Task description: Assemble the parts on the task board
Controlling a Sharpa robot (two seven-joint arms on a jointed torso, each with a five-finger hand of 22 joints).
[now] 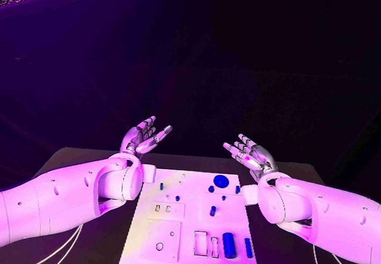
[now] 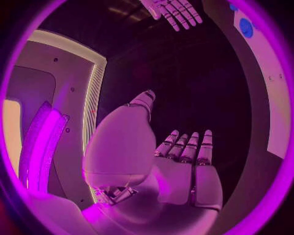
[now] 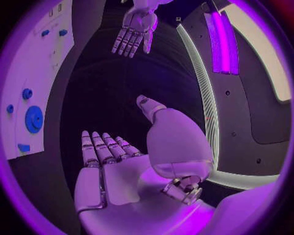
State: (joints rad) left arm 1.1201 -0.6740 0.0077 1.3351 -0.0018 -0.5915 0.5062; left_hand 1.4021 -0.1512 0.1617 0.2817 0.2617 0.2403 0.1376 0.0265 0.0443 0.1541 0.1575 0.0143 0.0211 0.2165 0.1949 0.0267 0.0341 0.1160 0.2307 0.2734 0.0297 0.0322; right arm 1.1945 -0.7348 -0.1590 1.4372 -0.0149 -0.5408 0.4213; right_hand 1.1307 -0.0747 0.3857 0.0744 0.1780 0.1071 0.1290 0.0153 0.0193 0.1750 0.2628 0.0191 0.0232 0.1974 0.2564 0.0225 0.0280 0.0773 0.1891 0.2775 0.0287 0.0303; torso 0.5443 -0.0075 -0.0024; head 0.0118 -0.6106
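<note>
Both robot hands, left (image 1: 144,137) and right (image 1: 251,153), empty, fingers apart, above task board (image 1: 172,240); parts (image 1: 227,245) apparently loose, assembly unstarted.

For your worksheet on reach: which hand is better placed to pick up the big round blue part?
Probably the right hand: open, and nearer the round part on the board than the open left hand.

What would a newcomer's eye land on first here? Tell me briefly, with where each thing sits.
First, the two silver hands raised above the far end of the table, fingers spread and holding nothing: the left hand and the right hand. Next, the white task board lying between the arms, with small blue parts on it. The largest is a round blue disc near the board's far edge; a long blue peg lies near its near edge.
</note>
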